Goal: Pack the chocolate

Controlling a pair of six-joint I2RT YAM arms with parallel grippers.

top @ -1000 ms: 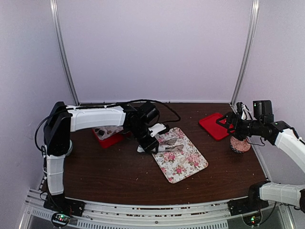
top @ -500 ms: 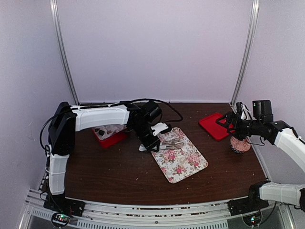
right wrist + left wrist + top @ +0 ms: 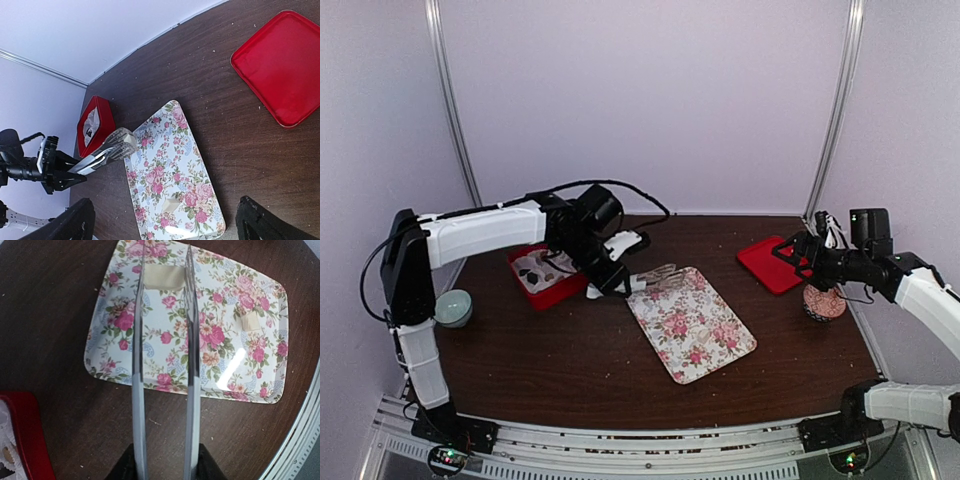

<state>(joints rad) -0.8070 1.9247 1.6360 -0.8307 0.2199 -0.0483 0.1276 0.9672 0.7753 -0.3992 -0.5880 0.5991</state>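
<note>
The left gripper (image 3: 604, 272) is clenched on the handle end of a pair of slim silver metal tongs (image 3: 189, 365). Its dark fingers (image 3: 206, 464) press the two blades from either side. The blades run side by side out over a rectangular tray printed with pink roses (image 3: 705, 335).

Between the blade tips sits a light tan chocolate lump (image 3: 164, 277). The tips seem to be pinching it, though the wrist view does not settle whether it is lifted or resting on the tray. A second tan chocolate lump (image 3: 250, 321) lies loose on the tray, well apart from the tongs.

From above, the tong tips are over the tray's far left corner, near a red rectangular box (image 3: 555, 292). The box is lined with white paper (image 3: 92, 121), and small dark chocolate lumps (image 3: 530, 268) lie inside it. It stands on the dark brown wooden table (image 3: 570, 370), just left of the tray.

The right gripper (image 3: 800, 253) is released, its black fingers (image 3: 75, 222) spread wide, and it hangs near a flat red lid (image 3: 770, 265) at the table's far right. A round pink-patterned object (image 3: 823, 303) sits below the right arm. A small pale green bowl (image 3: 453, 307) stands on the table beside the left arm's upright link.
</note>
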